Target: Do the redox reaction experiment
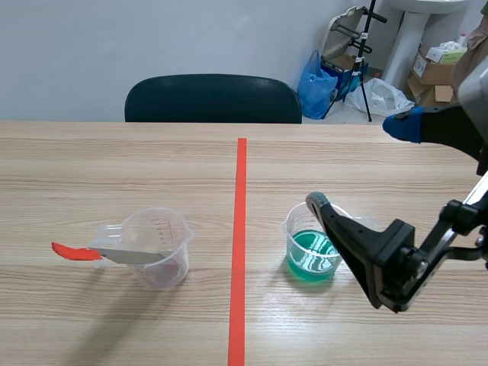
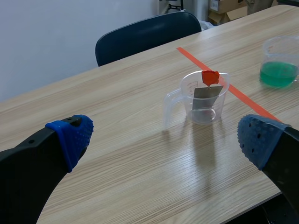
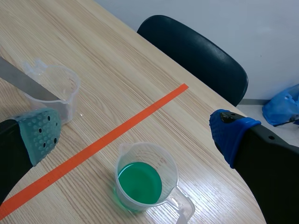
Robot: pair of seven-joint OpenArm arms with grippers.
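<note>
A clear empty measuring cup (image 1: 158, 245) stands left of the tape line. A grey metal strip (image 1: 130, 255) with a red end (image 1: 75, 252) leans in it, sticking out over the rim. A beaker of green liquid (image 1: 311, 250) stands right of the line. My right gripper (image 1: 362, 164) hovers open short of this beaker (image 3: 145, 179), one pad (image 3: 39, 133) toward the empty cup (image 3: 53, 91). My left gripper (image 2: 166, 140) is open and holds nothing. Well ahead of it are the cup (image 2: 205, 95) with the strip (image 2: 207, 91) and the green beaker (image 2: 279, 63). The left arm is outside the scene view.
An orange-red tape line (image 1: 239, 244) runs down the middle of the wooden table (image 1: 114, 168). A dark chair (image 1: 213, 97) stands at the far edge. Bags and boxes (image 1: 435, 65) lie on the floor beyond the table's far right.
</note>
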